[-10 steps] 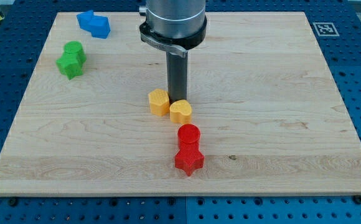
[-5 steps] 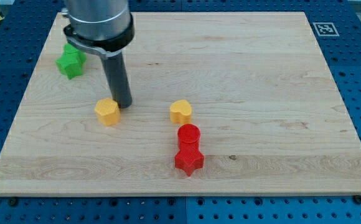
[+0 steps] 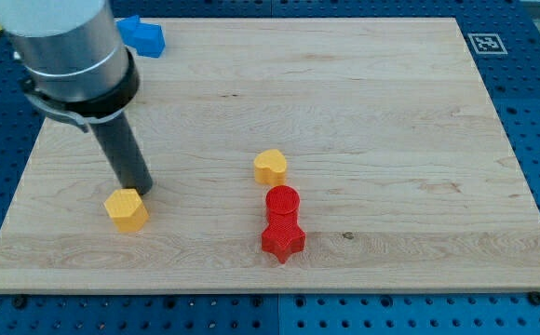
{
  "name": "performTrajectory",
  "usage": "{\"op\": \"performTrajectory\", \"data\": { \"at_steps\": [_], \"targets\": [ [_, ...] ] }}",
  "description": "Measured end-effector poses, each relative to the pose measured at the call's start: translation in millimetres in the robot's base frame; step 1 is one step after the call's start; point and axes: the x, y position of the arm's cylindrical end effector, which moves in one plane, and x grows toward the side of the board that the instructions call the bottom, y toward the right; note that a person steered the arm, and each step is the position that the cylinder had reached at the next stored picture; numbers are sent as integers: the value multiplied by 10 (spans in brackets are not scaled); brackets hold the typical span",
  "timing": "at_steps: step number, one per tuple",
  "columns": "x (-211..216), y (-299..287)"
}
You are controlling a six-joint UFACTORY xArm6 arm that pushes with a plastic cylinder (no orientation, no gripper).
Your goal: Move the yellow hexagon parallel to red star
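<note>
- Red star (image 3: 282,241) nearest the view's bottom, touching red cylinder (image 3: 282,202) above it.
- Yellow hexagon (image 3: 126,209) left, well apart from star.
- My tip (image 3: 141,191) touches hexagon's upper right; no fingers fitted.
- Yellow heart (image 3: 271,167) above cylinder.
- Blue block (image 3: 143,35) at counter (image 3: 391,121) top left.

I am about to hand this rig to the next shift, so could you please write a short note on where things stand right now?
No claw on this arm; my tip is down on the board, touching the top-right edge of the yellow hexagon.
The yellow hexagon sits toward the view's lower left. The red star is near the bottom centre, with a red cylinder against its top side and a yellow heart just above that. A blue block lies at the top left.
Done: the hexagon is well left of the star, somewhat higher in the view.
Left: probably nudge it slightly down to level with the star.
</note>
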Motion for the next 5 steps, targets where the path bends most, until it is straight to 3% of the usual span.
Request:
{"op": "performTrajectory", "data": {
  "at_steps": [1,5],
  "targets": [
    [32,306],
    [457,-346]
  ]
}}
